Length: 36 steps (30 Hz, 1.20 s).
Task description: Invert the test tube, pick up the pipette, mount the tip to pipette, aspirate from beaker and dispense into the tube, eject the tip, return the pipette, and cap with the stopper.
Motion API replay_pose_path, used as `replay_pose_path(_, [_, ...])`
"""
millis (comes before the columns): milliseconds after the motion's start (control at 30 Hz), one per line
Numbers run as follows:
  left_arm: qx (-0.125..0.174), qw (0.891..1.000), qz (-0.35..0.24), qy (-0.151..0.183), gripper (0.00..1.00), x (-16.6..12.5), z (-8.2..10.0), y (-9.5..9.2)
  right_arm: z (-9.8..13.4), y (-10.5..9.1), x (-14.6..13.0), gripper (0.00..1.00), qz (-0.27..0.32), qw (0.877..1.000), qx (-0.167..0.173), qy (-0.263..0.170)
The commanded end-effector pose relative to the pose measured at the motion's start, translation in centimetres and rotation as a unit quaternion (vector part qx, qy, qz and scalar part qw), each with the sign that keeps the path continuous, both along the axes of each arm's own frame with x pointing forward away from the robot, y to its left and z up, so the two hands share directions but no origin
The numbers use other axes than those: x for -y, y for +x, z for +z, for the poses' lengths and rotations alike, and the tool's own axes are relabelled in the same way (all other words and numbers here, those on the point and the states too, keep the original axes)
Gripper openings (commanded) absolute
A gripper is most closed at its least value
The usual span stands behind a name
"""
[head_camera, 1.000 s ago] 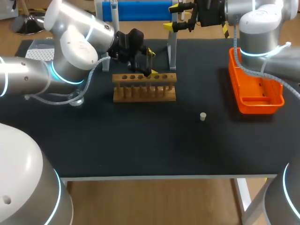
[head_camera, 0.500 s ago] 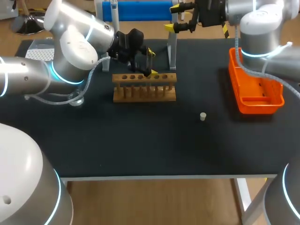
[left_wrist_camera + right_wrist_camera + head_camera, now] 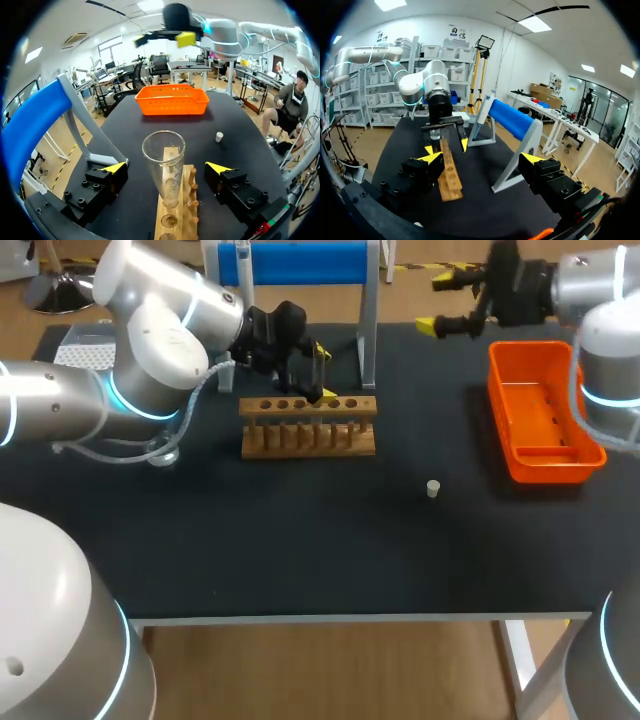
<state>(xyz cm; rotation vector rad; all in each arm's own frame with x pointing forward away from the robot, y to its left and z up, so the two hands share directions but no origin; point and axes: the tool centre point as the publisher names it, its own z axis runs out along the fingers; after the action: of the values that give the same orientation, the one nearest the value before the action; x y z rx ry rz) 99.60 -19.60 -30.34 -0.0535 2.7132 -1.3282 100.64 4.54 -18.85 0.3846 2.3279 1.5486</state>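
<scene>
— Nearest thing first?
— Noted the stopper (image 3: 433,488) lying loose on the counter (image 3: 300,550), well apart from the wooden rack (image 3: 308,436) behind it.
— And the tube?
— Found the test tube (image 3: 163,150) standing upright in the rack, mouth up. Saw the left tool (image 3: 167,168) straddling it, fingers apart and clear of the glass on both sides.
— Judged which step, then?
— Took the turning-over as done, with the letting-go about finished. Reckoned the stopper pick-up next.
— Spotted the pipette?
— Could not make it out for certain; guessed at the blue stand (image 3: 300,260) along the far edge. Saw the right tool (image 3: 433,305) out there too, between the stand and the orange basket (image 3: 540,455), fingers spread and holding nothing.
— Needed what, then?
— Called for lifting the left tool away without knocking the tube, and for bringing the right tool down to the stopper to take it squarely.
</scene>
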Motion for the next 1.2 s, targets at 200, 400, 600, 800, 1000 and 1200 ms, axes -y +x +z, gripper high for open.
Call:
replay_pose_path(200, [0.000,1.000,0.000,0.001,1.00,0.0,0.1,0.0,-2.0,-10.0,6.0,1.00,-0.041,0.999,0.011,-0.004])
replay_pose_path(400, [0.000,1.000,0.000,0.001,1.00,0.0,0.1,0.0,-5.1,-13.5,6.0,1.00,-0.027,0.999,-0.003,-0.022])
replay_pose_path(600, [0.000,1.000,0.000,0.001,1.00,0.0,0.1,0.0,-7.3,-16.5,5.8,1.00,-0.024,0.999,-0.016,-0.021])
replay_pose_path(800, [0.000,1.000,0.000,0.001,1.00,0.0,0.1,0.0,-9.5,-18.4,5.8,1.00,-0.030,0.999,-0.027,-0.023])
replay_pose_path(1000, [0.000,1.000,0.000,0.001,1.00,0.0,0.1,0.0,-11.6,-19.4,6.2,1.00,-0.039,0.998,-0.045,-0.024])
replay_pose_path(1200, [0.000,1.000,0.000,0.001,1.00,0.0,0.1,0.0,-11.6,-19.4,6.2,1.00,-0.039,0.998,-0.045,-0.024])
